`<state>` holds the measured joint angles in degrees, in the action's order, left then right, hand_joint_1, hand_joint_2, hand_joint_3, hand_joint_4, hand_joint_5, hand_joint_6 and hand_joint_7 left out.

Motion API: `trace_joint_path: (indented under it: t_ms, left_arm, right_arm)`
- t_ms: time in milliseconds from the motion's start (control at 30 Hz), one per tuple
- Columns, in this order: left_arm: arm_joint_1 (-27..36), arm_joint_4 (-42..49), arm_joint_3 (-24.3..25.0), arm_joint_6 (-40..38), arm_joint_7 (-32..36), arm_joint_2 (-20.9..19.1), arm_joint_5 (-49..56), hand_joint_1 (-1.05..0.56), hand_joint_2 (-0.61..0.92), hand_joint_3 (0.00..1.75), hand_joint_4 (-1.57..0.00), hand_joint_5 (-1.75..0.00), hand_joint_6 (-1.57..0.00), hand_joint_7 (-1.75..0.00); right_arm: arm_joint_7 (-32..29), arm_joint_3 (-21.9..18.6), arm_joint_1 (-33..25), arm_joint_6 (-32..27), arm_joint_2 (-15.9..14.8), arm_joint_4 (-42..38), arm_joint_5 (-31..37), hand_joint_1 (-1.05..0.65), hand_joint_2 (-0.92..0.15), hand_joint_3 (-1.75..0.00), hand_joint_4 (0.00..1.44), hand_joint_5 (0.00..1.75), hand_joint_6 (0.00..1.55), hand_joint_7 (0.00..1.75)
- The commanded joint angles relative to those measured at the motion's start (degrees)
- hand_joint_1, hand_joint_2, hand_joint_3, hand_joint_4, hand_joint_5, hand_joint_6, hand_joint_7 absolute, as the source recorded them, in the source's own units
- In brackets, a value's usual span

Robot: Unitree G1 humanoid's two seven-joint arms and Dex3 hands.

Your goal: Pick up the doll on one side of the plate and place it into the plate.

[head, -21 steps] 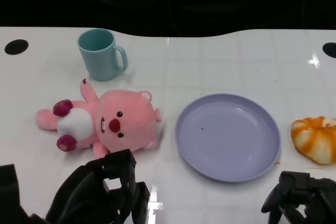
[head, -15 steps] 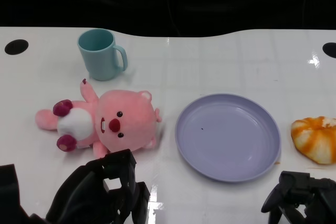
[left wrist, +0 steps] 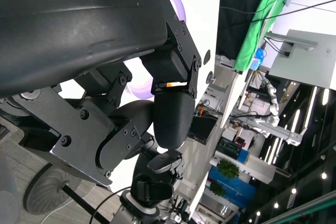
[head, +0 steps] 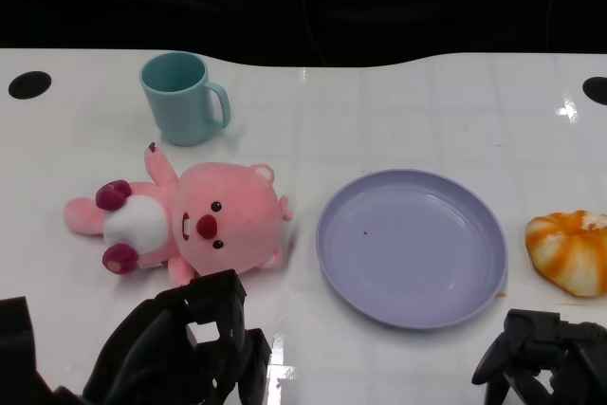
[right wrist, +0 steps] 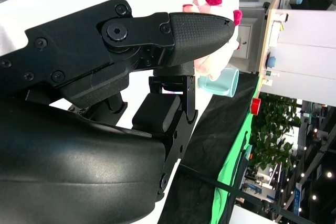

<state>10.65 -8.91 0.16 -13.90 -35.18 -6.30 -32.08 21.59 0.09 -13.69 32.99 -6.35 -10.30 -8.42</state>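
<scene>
A pink plush doll (head: pixel 190 225) lies on its back on the white table, left of the lavender plate (head: pixel 411 246), which holds nothing. My left hand (head: pixel 180 348) hovers at the near edge just in front of the doll, fingers shut and holding nothing. Low at the right, my right hand (head: pixel 541 362) sits near the plate's front rim, also holding nothing. In the right wrist view the doll (right wrist: pixel 212 59) shows beyond my right hand (right wrist: pixel 131 77). A sliver of the plate (left wrist: pixel 176 3) appears past my left hand (left wrist: pixel 131 77) in the left wrist view.
A teal cup (head: pixel 180 97) stands behind the doll at the back left. An orange and white bun-like object (head: pixel 572 248) lies right of the plate. Black holes (head: pixel 28 83) mark the table's far corners.
</scene>
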Motion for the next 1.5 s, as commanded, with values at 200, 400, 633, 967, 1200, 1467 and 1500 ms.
trace_joint_path:
  t_ms: [200, 400, 633, 967, 1200, 1467, 1500]
  left_arm:
    - [0.03, -0.07, 0.47, 0.22, -0.25, -0.26, -0.35, -0.09, 0.49, 1.37, -0.91, -1.69, -0.80, -1.57]
    - [-0.23, 0.21, 1.19, 0.68, 0.26, 0.16, -0.35, -0.11, 0.48, 1.32, -0.80, -1.62, -0.72, -1.42]
    - [-0.72, -0.59, 2.36, 1.88, 1.57, 0.78, 0.22, -0.29, 0.65, 0.71, -0.67, -1.40, -0.69, -0.97]
    - [-2.45, -5.13, 4.94, 3.22, 4.03, 1.04, 0.27, -0.36, 0.87, 0.21, -0.53, -1.12, -0.65, -0.42]
    - [-3.33, -5.84, 4.36, 15.64, 5.79, -1.61, 13.11, -0.55, 0.92, 0.10, -0.32, -0.97, -0.49, -0.21]
    - [-5.81, -5.18, 5.12, 24.50, 11.50, -5.03, 26.08, -0.63, 0.92, 0.07, -0.15, -0.84, -0.38, -0.11]
    - [-6.15, -5.49, 5.30, 24.67, 12.31, -5.77, 27.75, -0.64, 0.92, 0.07, -0.12, -0.82, -0.37, -0.10]
  right_arm:
    - [0.04, -0.60, 0.16, 0.86, -0.62, -0.16, -0.36, -0.94, -0.92, -0.43, 0.96, 1.41, 0.95, 1.11]
    - [-0.22, -0.54, 0.31, 0.61, -0.61, -0.26, -0.02, -0.95, -0.92, -0.43, 0.96, 1.42, 0.95, 1.11]
    - [-0.04, -0.25, 0.78, -0.06, -0.27, -0.39, -0.43, -0.95, -0.92, -0.41, 0.96, 1.42, 0.95, 1.11]
    - [-0.14, -0.04, 1.78, 0.63, 0.15, -1.42, -0.25, -0.95, -0.92, -0.42, 0.96, 1.41, 0.95, 1.10]
    - [-0.45, -0.08, 1.41, -0.06, 0.02, -0.57, -0.11, -0.95, -0.92, -0.42, 0.96, 1.41, 0.96, 1.11]
    - [-0.31, -0.19, 1.77, 0.42, -0.17, -1.12, -0.01, -0.95, -0.92, -0.42, 0.96, 1.41, 0.96, 1.10]
    - [-0.34, -0.21, 1.81, 0.47, -0.19, -1.18, 0.05, -0.95, -0.92, -0.42, 0.96, 1.41, 0.96, 1.10]
